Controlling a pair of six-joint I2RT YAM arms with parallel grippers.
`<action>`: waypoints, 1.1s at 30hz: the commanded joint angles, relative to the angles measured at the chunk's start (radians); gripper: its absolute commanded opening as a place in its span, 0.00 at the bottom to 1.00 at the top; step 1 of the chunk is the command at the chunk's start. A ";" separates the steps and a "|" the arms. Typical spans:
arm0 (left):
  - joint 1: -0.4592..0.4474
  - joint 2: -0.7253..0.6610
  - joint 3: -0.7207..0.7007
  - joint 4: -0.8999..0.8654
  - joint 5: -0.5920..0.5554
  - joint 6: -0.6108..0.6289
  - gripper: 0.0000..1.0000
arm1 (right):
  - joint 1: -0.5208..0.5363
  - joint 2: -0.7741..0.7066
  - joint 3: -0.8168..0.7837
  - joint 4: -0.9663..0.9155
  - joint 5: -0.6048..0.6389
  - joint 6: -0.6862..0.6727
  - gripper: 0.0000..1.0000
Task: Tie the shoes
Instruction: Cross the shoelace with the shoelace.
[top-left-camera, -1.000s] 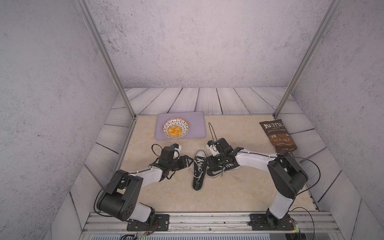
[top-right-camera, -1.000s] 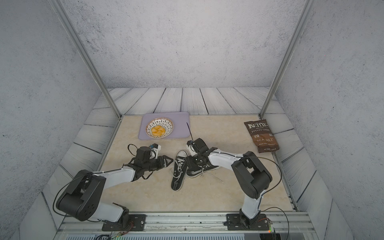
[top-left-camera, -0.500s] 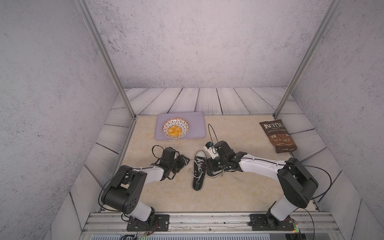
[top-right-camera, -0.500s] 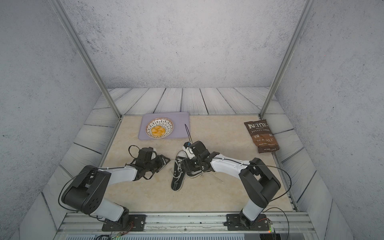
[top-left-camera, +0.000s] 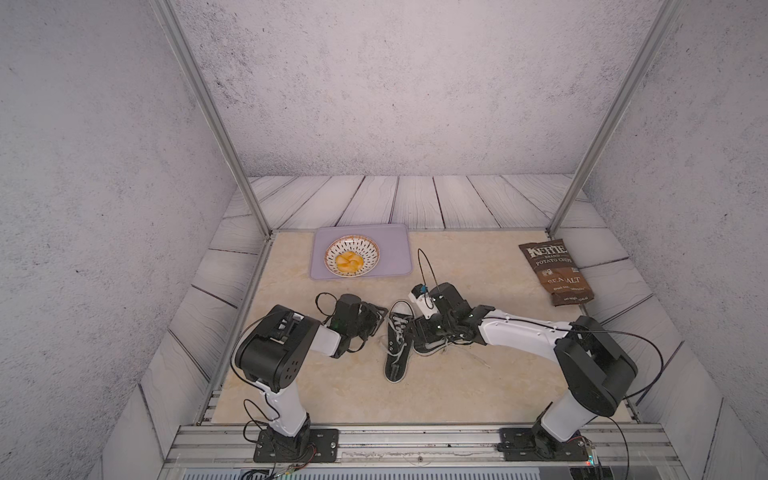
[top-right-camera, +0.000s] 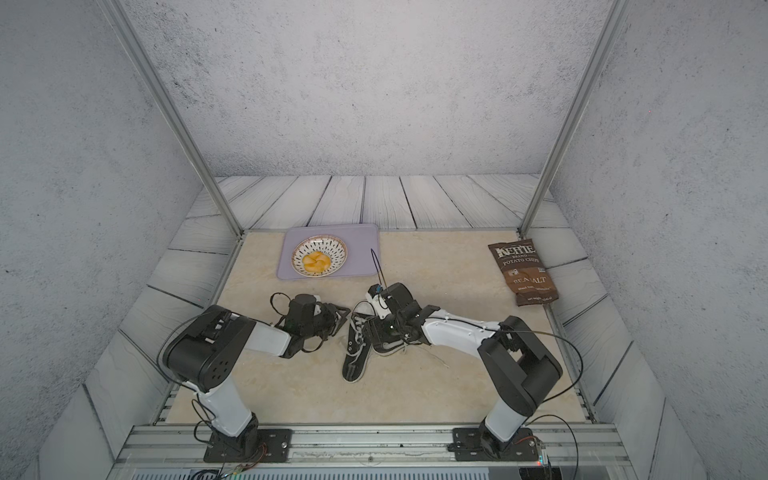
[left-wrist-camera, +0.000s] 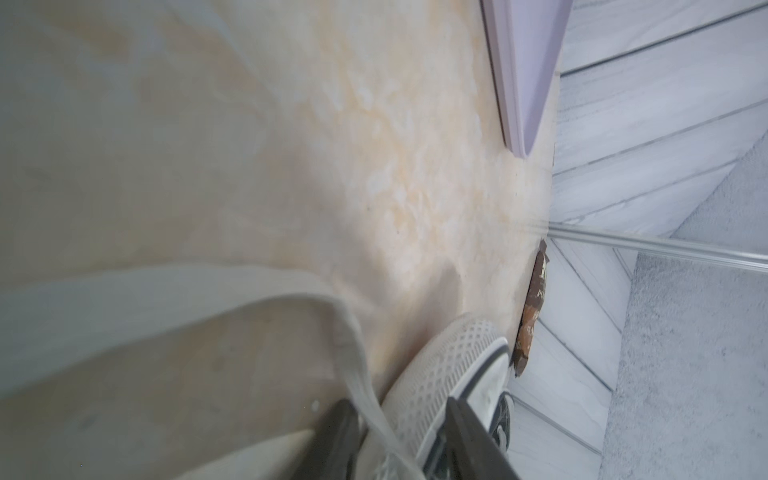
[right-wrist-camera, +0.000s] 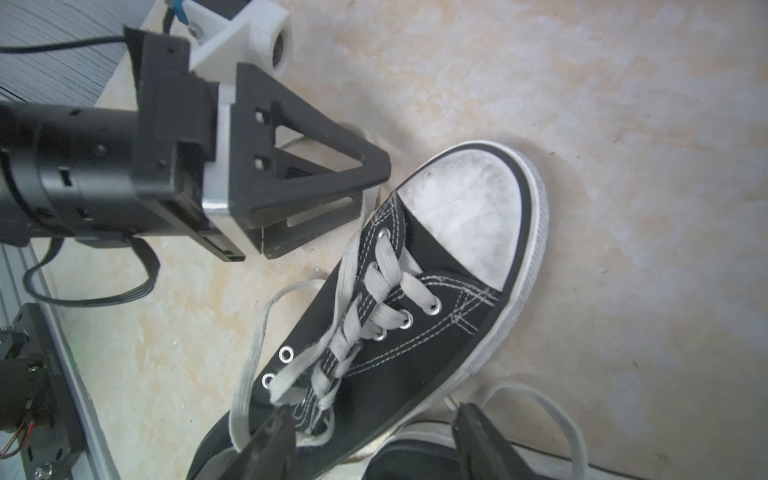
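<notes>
Both shoes sit together mid-desk (top-left-camera: 457, 395), and neither is tied. The centre shoe (top-left-camera: 397, 345) stands on its sole with its toe toward the tray (top-left-camera: 399, 249). Its lace (left-wrist-camera: 208, 299) is threaded through the eyelets, but the ends trail loose onto the desk. The second shoe (top-left-camera: 432, 351) lies against the centre shoe's right side, mostly under the right arm, so its lie cannot be made out.

The left claw (left-wrist-camera: 397, 415) lies low on the desk, just left of the centre shoe's toe. Its jaws are partly apart, and the lace runs through the gap beside one finger, with nothing visibly pinched. Its low, side-on pose probably lets a flat strand on the desk slip between the fingers before they close.

The right claw (right-wrist-camera: 374, 411) hangs over the centre shoe's middle with its jaws wide. Its fingers span the place where the two shoes meet, one tip sits at the loose lace by the top eyelets, and it grips nothing. It looks placed to catch the other lace end, or to steady the shoe against a pull from the left.

With no knot or loop formed, the work seems at its start: gathering both ends.

The bowl (top-left-camera: 352, 261) on the tray, beyond the centre shoe's toe, and the bag (top-left-camera: 555, 270), well to its right, are out of reach of the laces.
</notes>
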 joint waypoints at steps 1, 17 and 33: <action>-0.011 0.045 -0.001 -0.027 -0.066 -0.028 0.29 | 0.002 -0.060 -0.015 -0.003 0.023 -0.025 0.65; -0.018 -0.247 0.034 -0.084 0.036 0.462 0.00 | 0.003 -0.311 -0.130 0.003 0.165 0.045 0.67; -0.020 -0.543 0.027 -0.224 0.423 0.893 0.00 | 0.000 -0.312 -0.188 0.289 -0.095 0.111 0.71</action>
